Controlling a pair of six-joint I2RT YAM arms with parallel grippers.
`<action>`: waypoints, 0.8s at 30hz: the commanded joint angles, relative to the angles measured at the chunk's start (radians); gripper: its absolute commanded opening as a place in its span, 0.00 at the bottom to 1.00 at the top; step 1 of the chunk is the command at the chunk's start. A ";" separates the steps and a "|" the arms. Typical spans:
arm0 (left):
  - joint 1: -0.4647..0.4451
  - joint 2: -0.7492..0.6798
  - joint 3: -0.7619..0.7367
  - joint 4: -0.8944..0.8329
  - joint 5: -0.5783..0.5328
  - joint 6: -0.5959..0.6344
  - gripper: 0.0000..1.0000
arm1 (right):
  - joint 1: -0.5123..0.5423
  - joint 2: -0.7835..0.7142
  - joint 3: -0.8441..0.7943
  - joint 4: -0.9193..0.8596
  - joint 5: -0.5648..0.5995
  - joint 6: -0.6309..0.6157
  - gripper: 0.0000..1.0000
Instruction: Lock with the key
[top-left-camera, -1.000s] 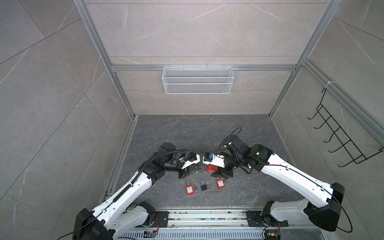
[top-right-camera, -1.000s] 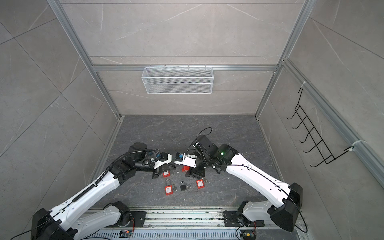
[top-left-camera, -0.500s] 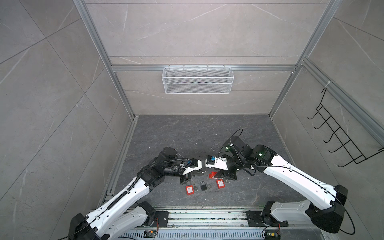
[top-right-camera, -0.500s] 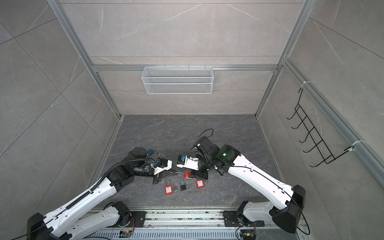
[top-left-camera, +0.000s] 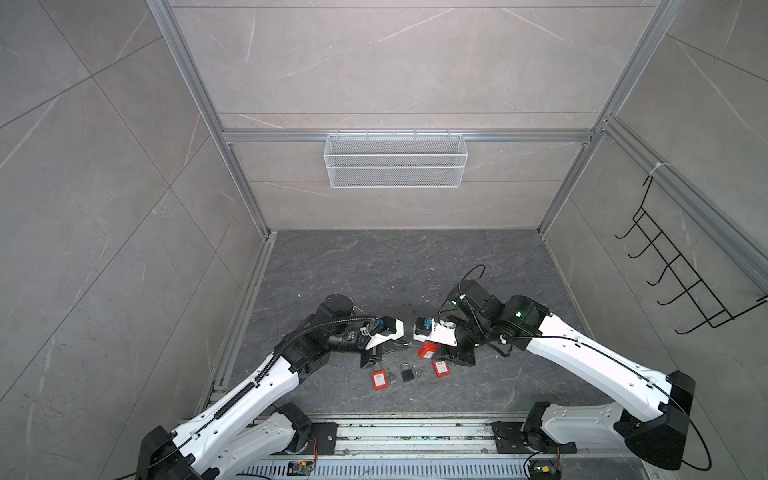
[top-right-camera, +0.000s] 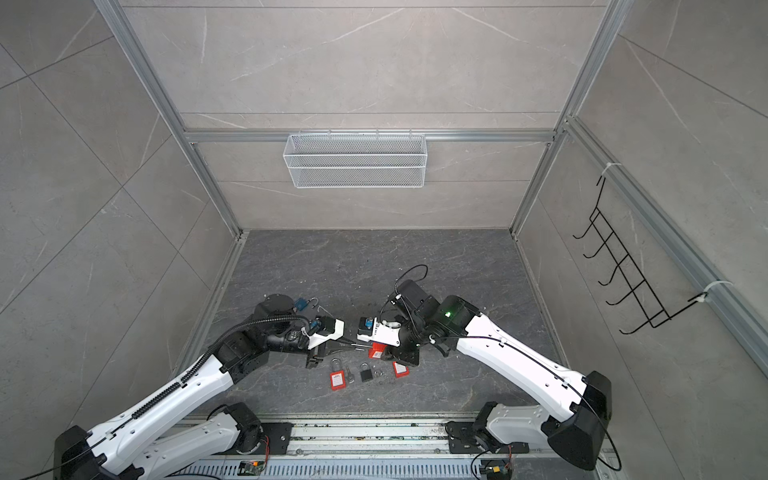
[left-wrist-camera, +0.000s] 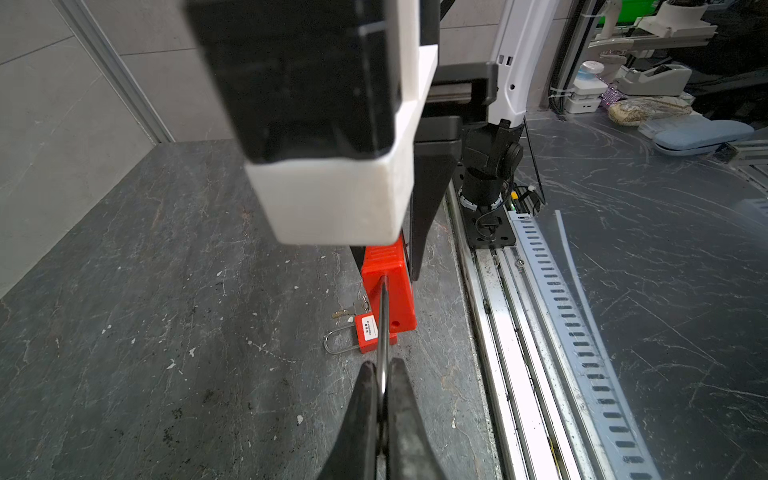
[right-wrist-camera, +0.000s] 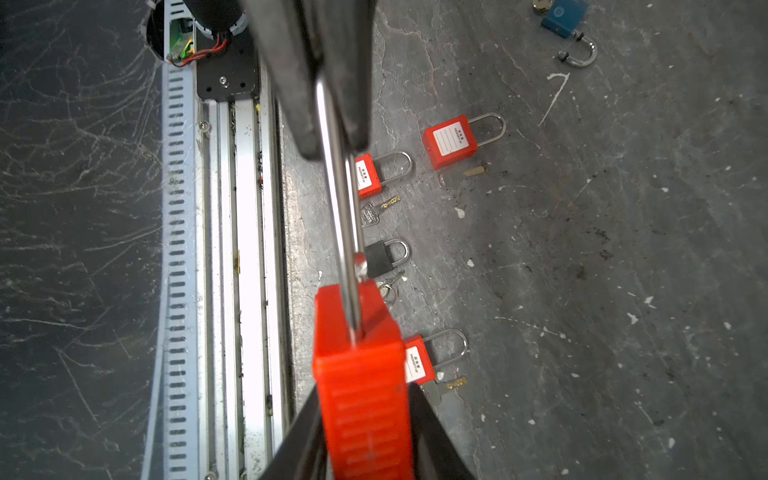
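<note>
A red padlock (top-left-camera: 428, 351) (right-wrist-camera: 361, 374) hangs over the floor between my two grippers. My left gripper (left-wrist-camera: 383, 365) (top-left-camera: 397, 347) is shut on its long steel shackle (left-wrist-camera: 383, 328) (right-wrist-camera: 338, 199). My right gripper (right-wrist-camera: 365, 390) (top-left-camera: 438, 353) is closing on the red body, one finger on each side. The two grippers face each other at the front middle in both top views. A silver key (right-wrist-camera: 376, 212) lies on the floor below, and a brass-tipped key (right-wrist-camera: 453, 382) lies beside a small red lock.
On the floor under the grippers lie two small red padlocks (top-left-camera: 379, 380) (top-left-camera: 440, 368), a black padlock (top-left-camera: 407, 372) and a larger red one (right-wrist-camera: 451, 139). A blue padlock (top-right-camera: 301, 304) lies behind my left arm. The metal rail (top-left-camera: 415, 432) runs along the front edge.
My right gripper's jaws have closed in on the red padlock's body. Both grippers have shifted a little towards the front, with the lock between them.
</note>
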 joint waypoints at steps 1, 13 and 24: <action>-0.005 -0.004 0.037 0.044 0.037 -0.010 0.00 | 0.000 -0.048 -0.014 0.050 0.000 0.009 0.24; -0.027 0.042 0.046 0.045 0.071 -0.057 0.00 | 0.009 -0.062 0.001 0.110 -0.017 0.021 0.14; -0.049 0.089 0.050 0.065 0.116 -0.118 0.00 | 0.027 -0.082 -0.027 0.245 0.015 0.035 0.12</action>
